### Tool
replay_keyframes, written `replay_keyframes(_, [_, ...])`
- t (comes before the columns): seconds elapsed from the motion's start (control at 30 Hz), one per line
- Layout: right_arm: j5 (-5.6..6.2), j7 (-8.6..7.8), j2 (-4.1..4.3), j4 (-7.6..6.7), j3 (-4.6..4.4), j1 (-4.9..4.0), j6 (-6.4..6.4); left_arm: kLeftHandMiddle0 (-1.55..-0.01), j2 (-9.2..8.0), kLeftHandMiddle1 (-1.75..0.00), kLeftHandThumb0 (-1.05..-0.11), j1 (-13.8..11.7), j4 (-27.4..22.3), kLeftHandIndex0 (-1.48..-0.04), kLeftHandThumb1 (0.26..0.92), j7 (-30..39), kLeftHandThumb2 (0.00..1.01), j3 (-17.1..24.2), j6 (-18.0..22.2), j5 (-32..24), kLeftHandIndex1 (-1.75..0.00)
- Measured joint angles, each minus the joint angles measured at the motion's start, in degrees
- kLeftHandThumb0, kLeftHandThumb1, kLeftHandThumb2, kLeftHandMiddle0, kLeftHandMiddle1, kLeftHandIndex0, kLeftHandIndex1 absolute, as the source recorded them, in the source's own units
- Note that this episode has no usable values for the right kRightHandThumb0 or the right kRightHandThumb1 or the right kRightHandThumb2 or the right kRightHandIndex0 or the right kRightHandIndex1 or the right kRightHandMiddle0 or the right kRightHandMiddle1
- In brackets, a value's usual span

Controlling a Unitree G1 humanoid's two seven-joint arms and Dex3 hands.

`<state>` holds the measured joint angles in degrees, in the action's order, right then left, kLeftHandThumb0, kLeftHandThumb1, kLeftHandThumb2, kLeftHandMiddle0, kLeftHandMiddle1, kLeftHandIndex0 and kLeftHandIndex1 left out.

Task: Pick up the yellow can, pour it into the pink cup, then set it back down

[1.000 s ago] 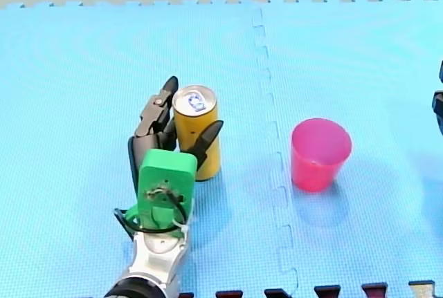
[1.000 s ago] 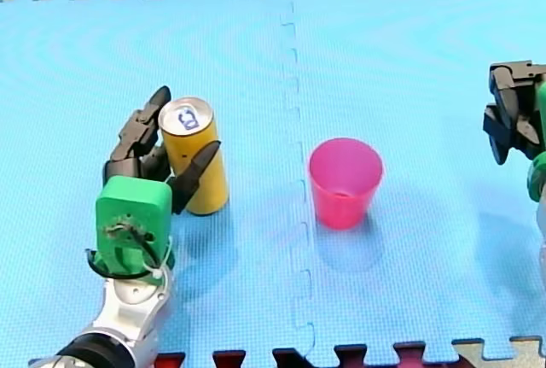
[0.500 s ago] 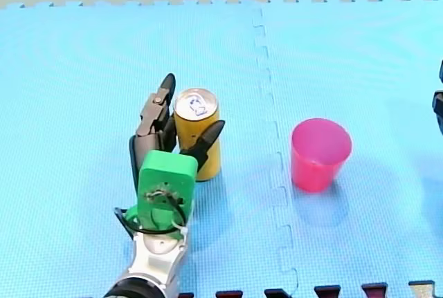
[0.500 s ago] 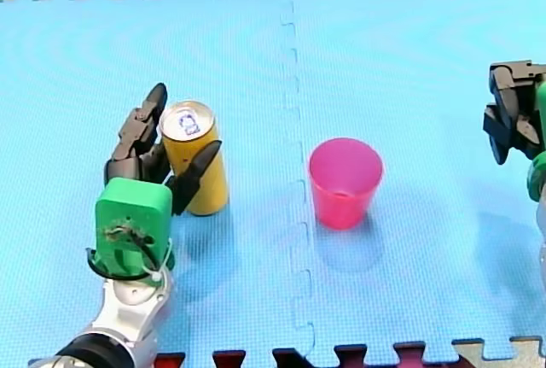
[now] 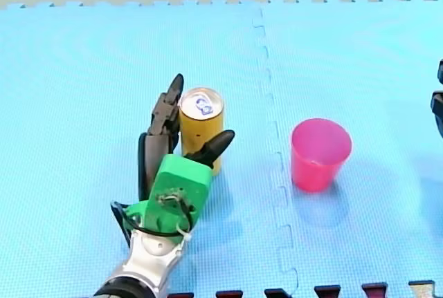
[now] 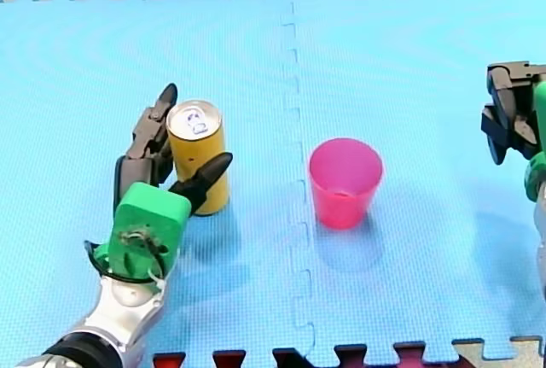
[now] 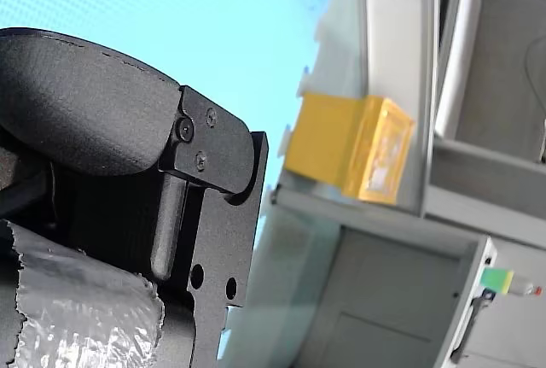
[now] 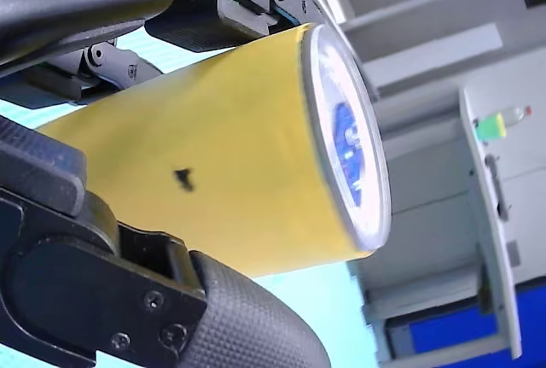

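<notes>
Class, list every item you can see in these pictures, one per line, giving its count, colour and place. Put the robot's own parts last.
yellow metal can: one, yellow with a silver top, upright, left of the mat's seam
pink plastic cup: one, pink, upright on the mat, right of the can, apart from it
blue foam mat: two joined tiles, light blue, under everything
dark red foam edge pieces: several, dark red, along the mat's near edge
yellow box: one, yellow, beyond the mat, against grey cabinets
left hand: one, black fingers and green palm, closed around the can
right hand: one, black, at the mat's right edge, holding nothing
</notes>
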<state>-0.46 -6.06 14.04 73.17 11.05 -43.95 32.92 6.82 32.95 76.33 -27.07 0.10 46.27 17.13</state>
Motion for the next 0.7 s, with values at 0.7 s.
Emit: replay_keyframes(0.7, [-0.68,0.40,-0.82,0.07,-0.79,-0.53,-0.39,-0.32,-4.68,0.00,-1.048,-3.1,-2.4,-0.28,0.893,9.8,0.00,-1.4,-1.2,-2.7,0.00])
